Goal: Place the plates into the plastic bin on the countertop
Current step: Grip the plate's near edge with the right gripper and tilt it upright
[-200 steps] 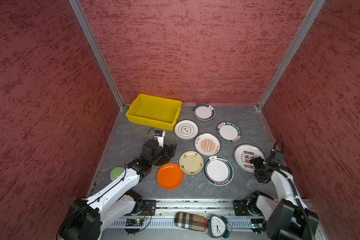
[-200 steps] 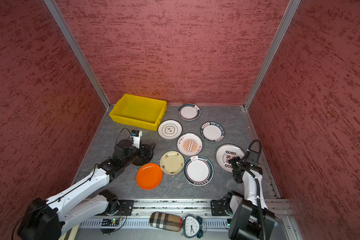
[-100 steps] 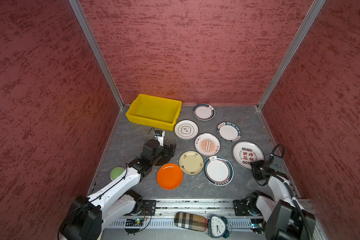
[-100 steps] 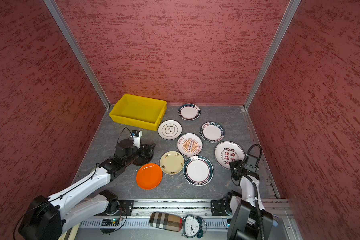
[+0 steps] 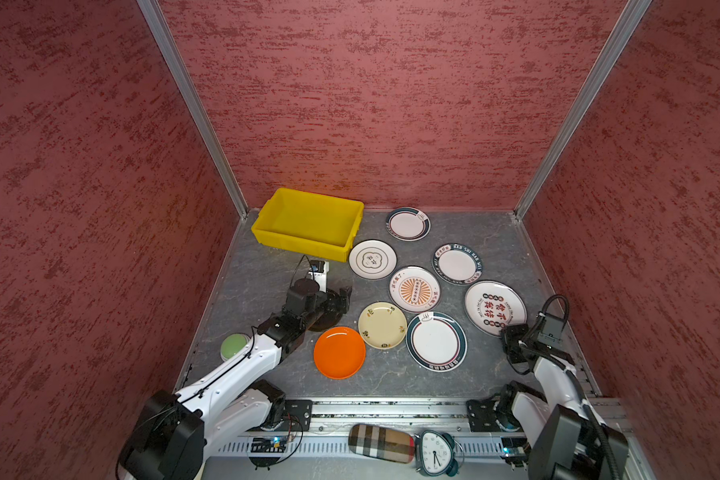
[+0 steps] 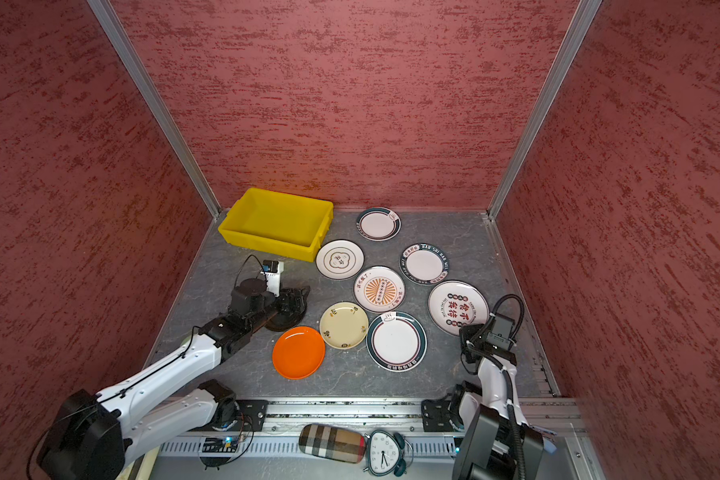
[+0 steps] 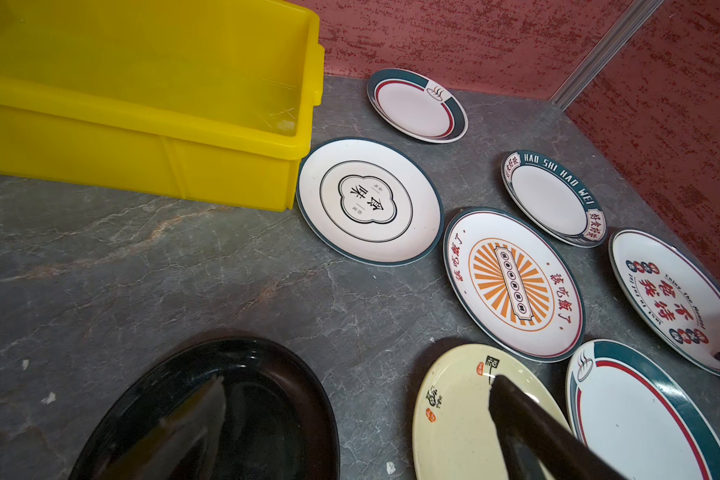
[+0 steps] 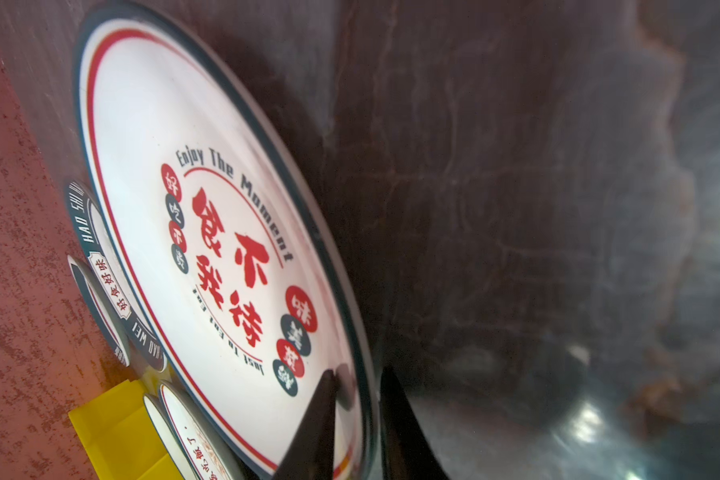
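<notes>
1. plastic bin [image 5: 300, 245]: yellow, at the back-left corner of the countertop [image 5: 267, 282]; open side up, long axis running left to right along the back wall.
2. left gripper [image 5: 335, 305]: jaws spread wide, holding nothing, over the black plate [image 5: 325, 322], fingers pointing right.
3. orange plate [image 5: 339, 352]: flat, near the front, just beside the black plate.
4. cloud-outline plate [image 5: 372, 259]: flat, at the bin's right front corner.
5. cream floral plate [image 5: 382, 325]: flat, between the orange plate and the sunburst plate [image 5: 414, 289], whose central bar lies diagonally.
6. teal-rimmed plates: back one [image 5: 408, 223], lettered one [image 5: 458, 264], large front one [image 5: 436, 340]; all face up.
7. red-lettered plate [image 5: 494, 307]: far right, face up.
8. right gripper [image 8: 358, 374]: fingers straddle this plate's near rim, apparently pinching it; lift unclear.
</notes>
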